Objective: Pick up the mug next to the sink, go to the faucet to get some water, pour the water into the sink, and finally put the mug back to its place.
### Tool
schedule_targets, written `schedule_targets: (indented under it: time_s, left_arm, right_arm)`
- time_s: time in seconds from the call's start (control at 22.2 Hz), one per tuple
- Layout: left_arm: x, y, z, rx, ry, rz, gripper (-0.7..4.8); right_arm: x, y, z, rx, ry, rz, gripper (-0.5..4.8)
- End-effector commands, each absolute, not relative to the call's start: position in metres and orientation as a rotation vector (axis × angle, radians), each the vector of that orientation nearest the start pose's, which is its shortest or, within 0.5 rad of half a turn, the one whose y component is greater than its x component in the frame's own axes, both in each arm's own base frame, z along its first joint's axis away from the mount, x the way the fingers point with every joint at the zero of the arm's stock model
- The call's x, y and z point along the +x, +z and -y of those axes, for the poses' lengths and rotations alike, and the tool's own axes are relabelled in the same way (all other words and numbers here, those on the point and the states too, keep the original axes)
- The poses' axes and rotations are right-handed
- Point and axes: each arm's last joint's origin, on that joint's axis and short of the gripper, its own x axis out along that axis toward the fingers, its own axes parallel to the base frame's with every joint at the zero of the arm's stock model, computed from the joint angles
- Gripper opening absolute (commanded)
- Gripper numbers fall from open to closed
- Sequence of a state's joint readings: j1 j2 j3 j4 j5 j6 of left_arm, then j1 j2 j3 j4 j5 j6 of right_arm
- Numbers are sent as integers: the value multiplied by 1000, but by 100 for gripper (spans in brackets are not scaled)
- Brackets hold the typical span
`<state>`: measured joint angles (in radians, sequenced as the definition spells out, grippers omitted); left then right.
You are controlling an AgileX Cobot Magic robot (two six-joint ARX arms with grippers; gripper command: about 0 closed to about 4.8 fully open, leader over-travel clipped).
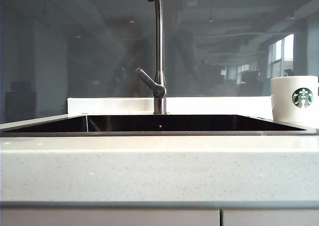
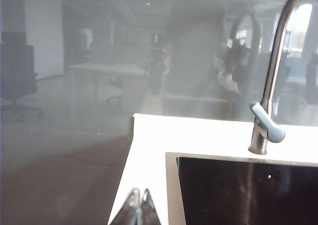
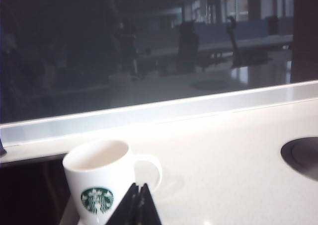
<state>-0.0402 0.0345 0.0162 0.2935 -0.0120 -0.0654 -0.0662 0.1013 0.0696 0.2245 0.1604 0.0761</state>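
Note:
The white mug (image 1: 294, 99) with a green siren logo stands upright on the counter at the right of the sink (image 1: 159, 123). The steel gooseneck faucet (image 1: 158, 51) rises behind the sink's middle, its lever angled left. No water shows. In the right wrist view the mug (image 3: 102, 178) stands just ahead of my right gripper (image 3: 138, 186), whose dark fingertips are pressed together, holding nothing. The mug's handle points toward the open counter. In the left wrist view my left gripper (image 2: 139, 191) is shut and empty over the counter beside the sink's corner (image 2: 174, 158), with the faucet (image 2: 267, 120) further on. Neither gripper appears in the exterior view.
A glass wall stands behind the counter's raised back edge (image 1: 114, 105). A round dark recess (image 3: 302, 158) sits in the counter beyond the mug. The pale speckled counter front (image 1: 159, 168) runs along the near side.

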Motion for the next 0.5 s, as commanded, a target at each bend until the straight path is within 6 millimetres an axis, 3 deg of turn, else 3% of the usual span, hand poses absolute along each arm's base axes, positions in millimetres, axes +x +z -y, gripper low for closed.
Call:
schedule_targets:
  time_s: [0.05, 0.14, 0.23, 0.27, 0.32, 0.36, 0.5]
  left_arm:
    - [102, 200, 4, -78, -34, 249, -5]
    - [111, 203, 4, -76, -52, 254, -5]
    - [124, 207, 5, -76, -51, 242, -5]
    - [135, 210, 5, -75, -52, 222, -5]
    - [141, 211, 6, -74, -59, 212, -5]
    - [156, 215, 8, -70, -99, 196, -5]
    - [188, 222, 11, -62, -179, 176, -5]
  right_arm:
    - [116, 208, 12, 84, -226, 133, -5]
    - [137, 213, 15, 74, -234, 97, -5]
    - [164, 216, 21, 40, -216, 52, 39]
    - [185, 215, 27, 20, -151, 27, 89]
    - [194, 214, 30, 2, -110, 17, 104]
    - [213, 210, 38, -30, -23, -8, 117]
    - [240, 201, 51, -20, 25, -59, 124]
